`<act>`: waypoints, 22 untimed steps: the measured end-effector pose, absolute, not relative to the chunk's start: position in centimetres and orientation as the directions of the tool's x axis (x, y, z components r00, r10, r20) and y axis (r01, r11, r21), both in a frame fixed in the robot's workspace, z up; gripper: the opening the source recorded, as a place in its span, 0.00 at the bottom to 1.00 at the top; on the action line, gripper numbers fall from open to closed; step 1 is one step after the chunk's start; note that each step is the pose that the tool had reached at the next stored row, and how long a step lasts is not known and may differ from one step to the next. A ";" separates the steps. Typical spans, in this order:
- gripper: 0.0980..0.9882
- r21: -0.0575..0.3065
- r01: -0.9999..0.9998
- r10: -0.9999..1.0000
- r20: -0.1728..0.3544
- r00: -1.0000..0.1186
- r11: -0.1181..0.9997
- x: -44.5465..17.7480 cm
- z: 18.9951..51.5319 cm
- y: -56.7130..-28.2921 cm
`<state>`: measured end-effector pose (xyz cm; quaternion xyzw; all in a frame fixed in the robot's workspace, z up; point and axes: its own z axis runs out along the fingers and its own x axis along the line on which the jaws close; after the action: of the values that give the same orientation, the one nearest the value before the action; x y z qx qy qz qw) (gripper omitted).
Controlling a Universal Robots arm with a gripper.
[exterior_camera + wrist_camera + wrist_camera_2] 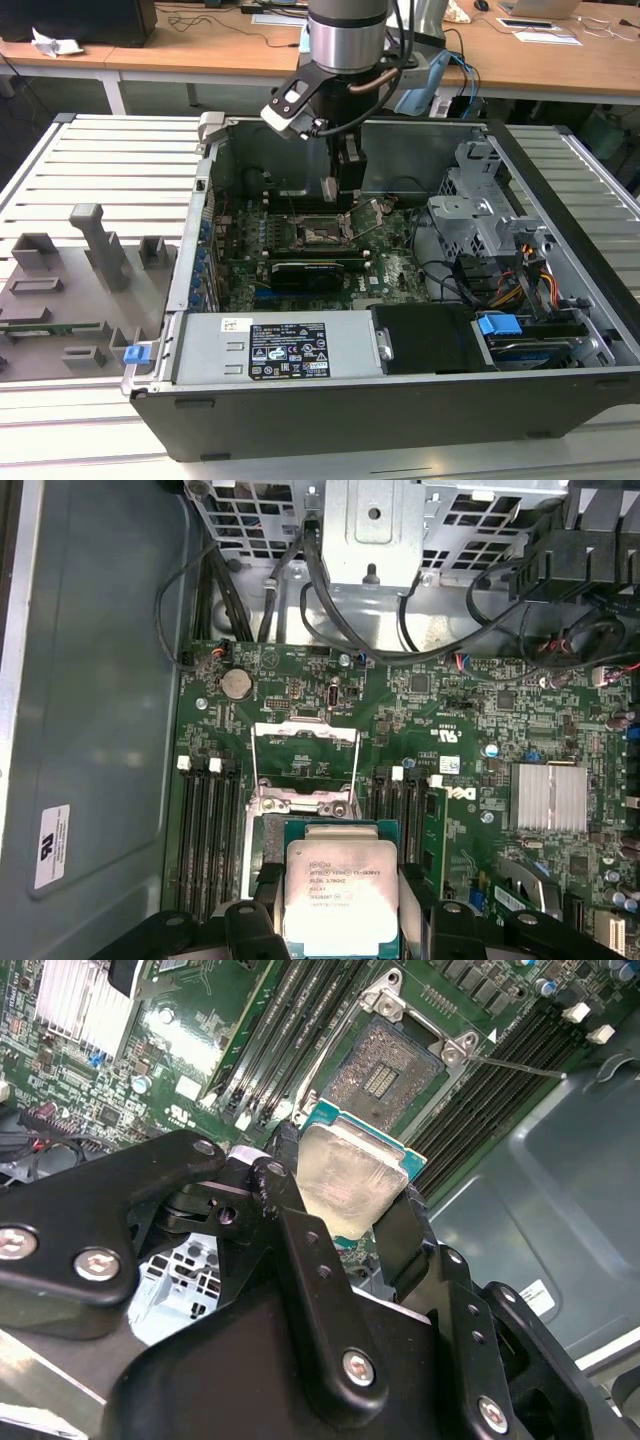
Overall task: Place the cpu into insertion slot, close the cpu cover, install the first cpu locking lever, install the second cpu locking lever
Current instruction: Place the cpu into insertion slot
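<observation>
The open dark grey metal computer case holds a grey power supply with a black printed label and a green motherboard. The black gripper clamps by its edges the cpu, a small square silver-topped chip bearing faint print, held above the board beside the open socket.

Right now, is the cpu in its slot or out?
Out. The gripper holds the cpu, clear of the bare insertion slot.
</observation>
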<state>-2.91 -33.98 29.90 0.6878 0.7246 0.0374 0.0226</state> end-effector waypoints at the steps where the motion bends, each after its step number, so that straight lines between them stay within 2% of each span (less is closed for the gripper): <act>1: 0.50 0.085 0.995 0.998 0.019 -0.053 0.051 -2.9 29.8 -34.0; 22: 0.50 0.082 0.995 0.998 0.019 -0.052 0.050 -2.9 28.7 -34.0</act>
<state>-2.91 -33.98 28.66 0.6882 0.7243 0.0363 0.0214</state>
